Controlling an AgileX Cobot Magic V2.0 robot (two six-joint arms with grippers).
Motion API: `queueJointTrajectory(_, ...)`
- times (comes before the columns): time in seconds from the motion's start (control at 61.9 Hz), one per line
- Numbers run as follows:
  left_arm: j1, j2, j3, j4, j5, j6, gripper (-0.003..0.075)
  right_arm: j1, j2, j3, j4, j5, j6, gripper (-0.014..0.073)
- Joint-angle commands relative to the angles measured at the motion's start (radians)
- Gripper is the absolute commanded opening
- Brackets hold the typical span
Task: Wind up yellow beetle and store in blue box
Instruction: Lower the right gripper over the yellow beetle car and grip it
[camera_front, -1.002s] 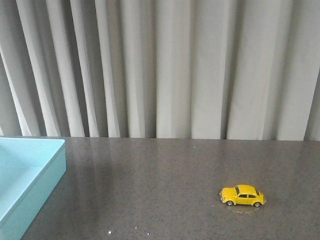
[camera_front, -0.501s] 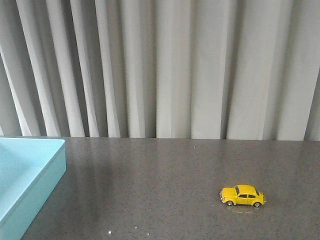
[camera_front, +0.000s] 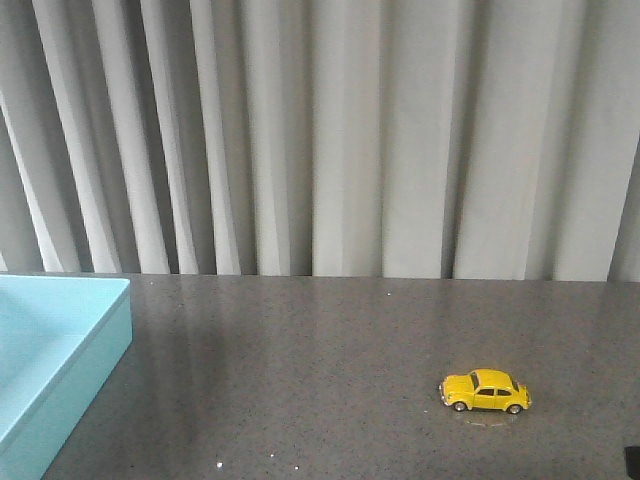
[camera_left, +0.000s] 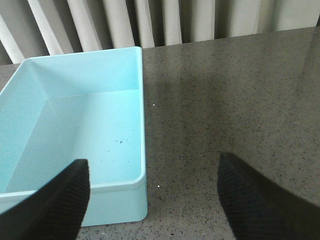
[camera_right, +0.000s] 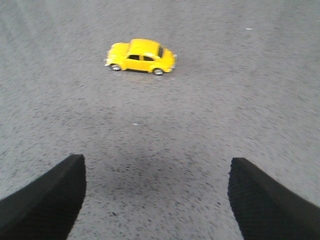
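The yellow beetle (camera_front: 485, 391) stands on its wheels on the dark speckled table, right of centre, side-on in the front view. In the right wrist view it (camera_right: 141, 56) lies ahead of my right gripper (camera_right: 157, 161), which is open and empty, well short of the car. The blue box (camera_front: 95, 355) sits at the table's left edge. In the left wrist view the box (camera_left: 141, 90) is empty apart from a few dark specks. My left gripper (camera_left: 152, 162) is open and empty, above the box's near right corner.
A grey pleated curtain (camera_front: 330, 140) hangs along the table's far edge. A small dark part (camera_front: 633, 462) shows at the front view's bottom right corner. Bare table (camera_front: 300, 380) lies between the box and the car.
A small dark part has come into the front view's bottom right corner. The car and the box have not moved.
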Motion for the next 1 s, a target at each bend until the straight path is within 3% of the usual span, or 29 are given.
queueJointTrajectory(0.0, -0.003, 0.005, -0.031, -0.005, -0.072, -0.003, 0.0514, 0.062, 0.088, -0.096, 0.006, -0.039, -0.027, 0.0561)
queueJointTrajectory(0.162, -0.003, 0.005, -0.031, -0.005, -0.072, -0.003, 0.0514, 0.132, 0.273, -0.257, -0.065, -0.003, 0.065, 0.0561)
queueJointTrajectory(0.436, -0.006, 0.005, -0.031, -0.005, -0.07, -0.003, 0.0514, 0.128, 0.596, -0.561, -0.132, 0.184, 0.219, 0.0561)
queueJointTrajectory(0.985, -0.006, 0.005, -0.031, -0.005, -0.07, -0.003, 0.0514, 0.129, 1.006, -0.997, -0.127, 0.388, 0.26, 0.0561)
